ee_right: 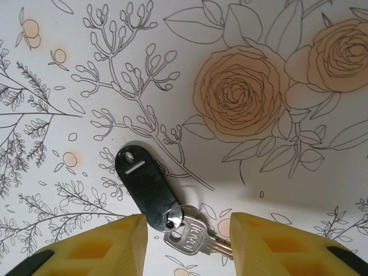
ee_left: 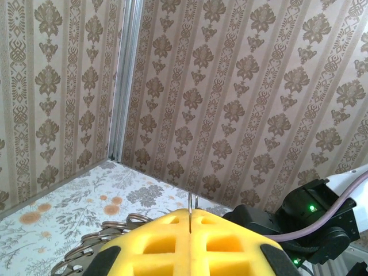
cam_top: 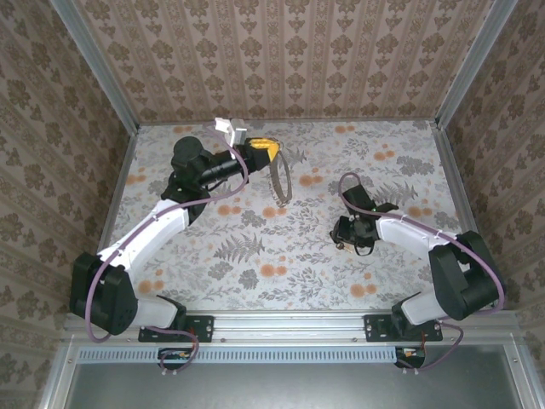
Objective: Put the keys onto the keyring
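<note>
Keys: one silver key (ee_right: 192, 237), joined to one black fob (ee_right: 144, 184), lying flat on the floral table (cam_top: 255, 256).
Keyring: one tan loop (cam_top: 279, 175), at the left gripper.
Left gripper (ee_left: 190, 215): clamped on the keyring wire, with the arm stretched forward.
Right gripper (ee_right: 187, 224): pointing down, fingers apart astride the key. It may be touching the fob, but this is unclear.

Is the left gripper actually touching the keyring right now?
Touching. In the left wrist view, the keyring wire sits pinched between the yellow fingers of the shut left gripper.
</note>
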You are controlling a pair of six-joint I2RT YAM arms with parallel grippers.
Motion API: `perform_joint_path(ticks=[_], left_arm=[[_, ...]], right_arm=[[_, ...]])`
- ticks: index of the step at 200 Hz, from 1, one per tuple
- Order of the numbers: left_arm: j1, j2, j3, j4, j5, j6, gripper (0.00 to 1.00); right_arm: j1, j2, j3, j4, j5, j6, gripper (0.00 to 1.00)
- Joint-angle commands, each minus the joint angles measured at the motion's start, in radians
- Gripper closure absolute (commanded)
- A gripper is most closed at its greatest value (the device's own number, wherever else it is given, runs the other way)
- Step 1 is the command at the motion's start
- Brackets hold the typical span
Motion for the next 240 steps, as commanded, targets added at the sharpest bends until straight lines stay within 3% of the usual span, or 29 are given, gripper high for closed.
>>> perform_joint_path(ticks=[1, 149, 240], left_arm=[[-0.002, -0.031, -0.005, 0.074, -0.002, 0.008, 1.0], [0.003, -0.02, -0.03, 0.132, 0.01, -0.021, 1.0], [0.003, -0.007, -0.028, 0.157, 0.014, -0.042, 1.0]], right_arm=[[0.016, 0.027, 0.038, -0.048, 0.031, 0.017, 0.57], [0.047, 0.112, 0.074, -0.051, 0.054, 0.003, 0.69], [0.049, 0.07, 0.066, -0.074, 0.054, -0.015, 0.89]])
